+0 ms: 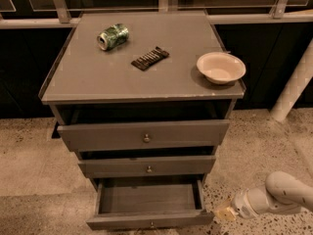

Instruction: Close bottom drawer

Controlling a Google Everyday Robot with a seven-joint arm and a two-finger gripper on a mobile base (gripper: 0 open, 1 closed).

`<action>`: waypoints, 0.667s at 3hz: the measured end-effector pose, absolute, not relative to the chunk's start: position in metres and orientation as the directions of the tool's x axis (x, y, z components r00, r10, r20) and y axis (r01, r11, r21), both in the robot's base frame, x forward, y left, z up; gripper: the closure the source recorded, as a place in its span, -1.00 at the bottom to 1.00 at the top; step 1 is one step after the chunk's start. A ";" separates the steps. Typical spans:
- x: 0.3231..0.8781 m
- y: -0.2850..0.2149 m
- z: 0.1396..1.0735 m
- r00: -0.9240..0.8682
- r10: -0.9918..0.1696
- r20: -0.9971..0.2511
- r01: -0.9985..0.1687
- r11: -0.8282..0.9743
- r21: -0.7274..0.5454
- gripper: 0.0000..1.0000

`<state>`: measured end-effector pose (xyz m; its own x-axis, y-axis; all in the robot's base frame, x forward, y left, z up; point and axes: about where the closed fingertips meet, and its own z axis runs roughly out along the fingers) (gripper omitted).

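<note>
In the camera view the bottom drawer [122, 221] lies at six o'clock, pulled well out of the cabinet, with its slim front panel and small knob [151, 224] close to the lower edge. The gripper [225, 212] hangs at about four o'clock, low over the floor, just beside the drawer's right front corner and not touching it. I cannot tell whether the claw is open or closed, and nothing shows in it. To close the drawer cleanly, I would bring the claw round in front of the panel, set it flat near the knob, and push straight toward twelve; a shove at the corner could skew the drawer. The middle drawer [112, 167] and top drawer [107, 136] sit above, so stay low. There is bare floor from three to five o'clock, and the white post [293, 87] at two stands well apart.
</note>
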<state>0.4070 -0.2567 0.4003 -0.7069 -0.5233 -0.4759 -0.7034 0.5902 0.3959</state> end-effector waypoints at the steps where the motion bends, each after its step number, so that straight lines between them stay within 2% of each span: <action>1: 0.415 -0.253 0.352 -0.735 -0.499 -0.460 -0.678 0.567 0.467 1.00; 2: 0.415 -0.252 0.352 -0.735 -0.499 -0.460 -0.678 0.567 0.468 1.00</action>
